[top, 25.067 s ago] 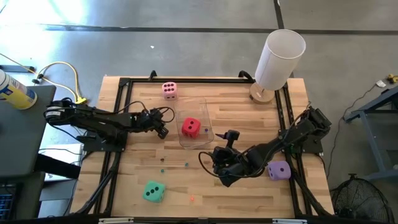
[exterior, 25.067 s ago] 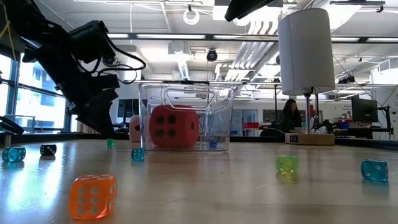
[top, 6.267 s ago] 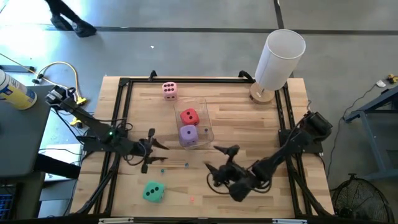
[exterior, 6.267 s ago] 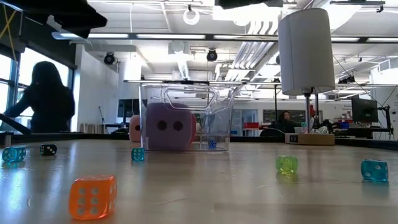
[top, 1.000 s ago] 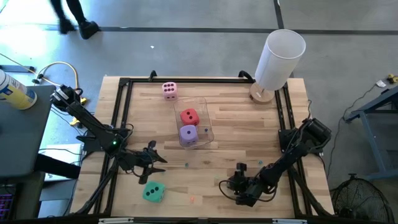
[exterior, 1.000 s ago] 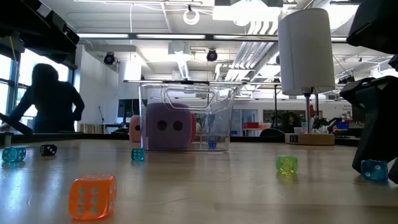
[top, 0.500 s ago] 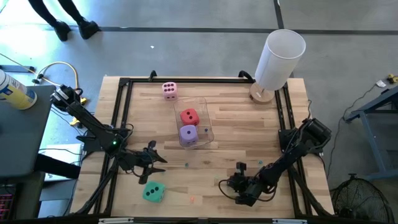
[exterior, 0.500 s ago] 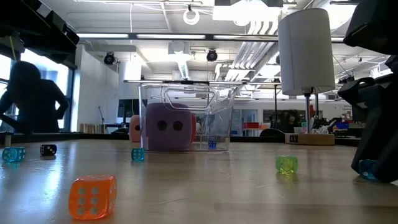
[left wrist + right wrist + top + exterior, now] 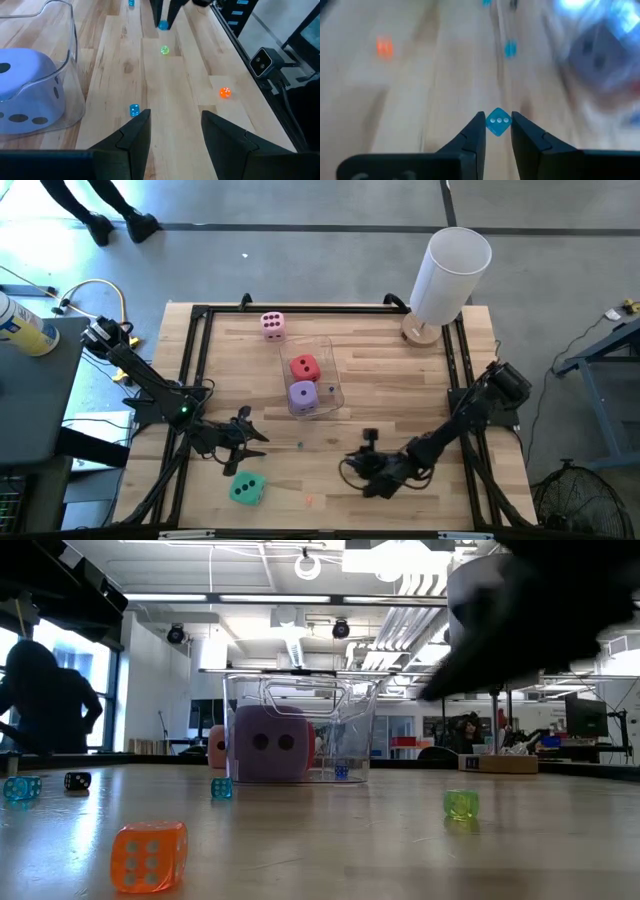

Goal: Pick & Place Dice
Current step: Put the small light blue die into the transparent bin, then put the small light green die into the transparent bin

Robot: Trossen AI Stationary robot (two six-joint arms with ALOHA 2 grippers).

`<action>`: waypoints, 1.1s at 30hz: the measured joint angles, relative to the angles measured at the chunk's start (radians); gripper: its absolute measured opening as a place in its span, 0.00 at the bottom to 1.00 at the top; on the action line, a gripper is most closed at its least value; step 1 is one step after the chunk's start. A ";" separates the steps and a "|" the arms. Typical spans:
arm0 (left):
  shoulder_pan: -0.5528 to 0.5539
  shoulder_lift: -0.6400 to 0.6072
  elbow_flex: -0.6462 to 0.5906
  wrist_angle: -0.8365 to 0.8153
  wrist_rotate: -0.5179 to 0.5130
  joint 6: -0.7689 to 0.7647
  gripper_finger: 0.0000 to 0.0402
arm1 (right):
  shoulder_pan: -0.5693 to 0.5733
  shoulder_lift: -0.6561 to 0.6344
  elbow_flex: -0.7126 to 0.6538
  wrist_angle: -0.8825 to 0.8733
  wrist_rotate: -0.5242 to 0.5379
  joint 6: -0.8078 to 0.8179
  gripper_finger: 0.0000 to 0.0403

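The right end effector (image 9: 496, 131) is gripping a small blue die (image 9: 497, 121) above the worktop (image 9: 380, 360). The left end effector (image 9: 172, 131) is hovering open beside the teal-green die (image 9: 246, 488). The purple die (image 9: 303, 394) and red die (image 9: 305, 367) are sitting in the clear container (image 9: 332, 372); the pink die (image 9: 272, 325) is lying beyond it.

A: What is blurring in the low view?
B: A dark arm (image 9: 540, 615), smearing across the lamp.
A: And the red die (image 9: 316, 745)?
B: The purple die (image 9: 270, 743) is hiding most of it.
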 joint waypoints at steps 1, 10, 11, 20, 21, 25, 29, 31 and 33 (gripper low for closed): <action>0.000 0.000 0.000 0.000 0.000 0.004 0.42 | -0.016 -0.010 0.027 -0.004 0.003 -0.059 0.15; -0.005 0.000 -0.001 -0.005 0.001 0.002 0.42 | -0.191 -0.025 0.195 0.021 0.006 -0.272 0.16; -0.008 0.000 -0.001 -0.006 0.001 0.002 0.42 | -0.214 -0.024 0.195 0.014 0.012 -0.268 0.16; -0.038 0.000 -0.001 -0.006 0.003 0.000 0.42 | -0.369 -0.024 0.194 -0.007 0.026 -0.067 0.16; -0.040 0.000 -0.001 -0.006 0.003 0.000 0.42 | -0.378 -0.024 0.194 -0.020 0.031 -0.038 0.17; -0.040 0.000 -0.001 -0.006 0.003 0.000 0.42 | -0.402 -0.024 0.194 -0.090 0.029 0.036 0.24; -0.040 0.000 -0.001 -0.006 0.003 -0.010 0.42 | -0.402 -0.024 0.194 -0.144 0.028 0.093 0.34; -0.040 0.000 -0.001 -0.006 0.004 -0.016 0.42 | -0.402 -0.024 0.194 -0.148 0.028 0.098 0.40; -0.040 0.000 -0.001 -0.006 0.005 -0.017 0.42 | -0.397 -0.024 0.194 -0.148 0.029 0.097 0.46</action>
